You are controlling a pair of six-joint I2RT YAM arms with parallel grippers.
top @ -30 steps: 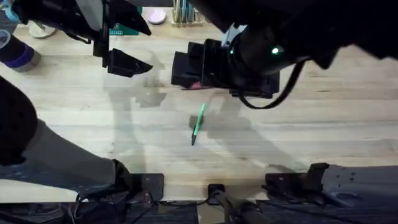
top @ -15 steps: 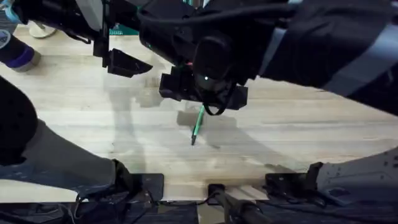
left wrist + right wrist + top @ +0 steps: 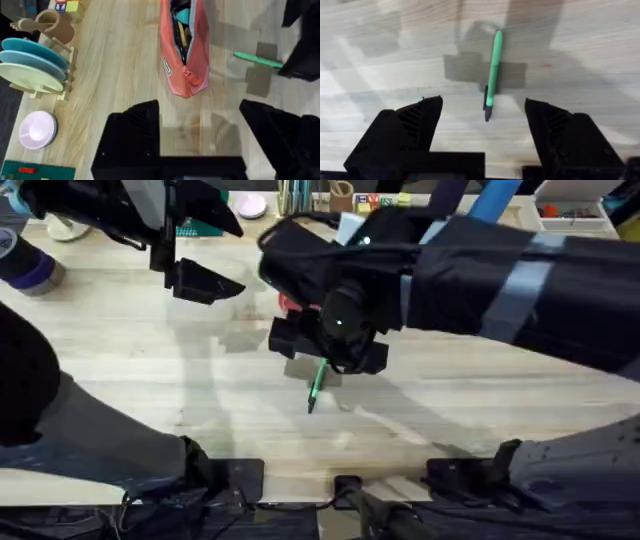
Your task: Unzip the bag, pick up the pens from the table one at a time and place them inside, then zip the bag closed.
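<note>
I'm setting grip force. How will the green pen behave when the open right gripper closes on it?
The green pen looks slim, rigid and probably light. It lies flat on the table, so it may roll or skid if nudged. The right gripper is over its green end, so it could tilt once lifted.

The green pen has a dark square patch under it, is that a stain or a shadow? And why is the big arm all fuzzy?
In the right wrist view the blocky grey patch across the green pen is a shadow on the table, cast from above; in the overhead view the right arm rises close under the camera, so it looks large, dark and blurred; in the left wrist view the pink bag is sharp and evenly lit.
</note>
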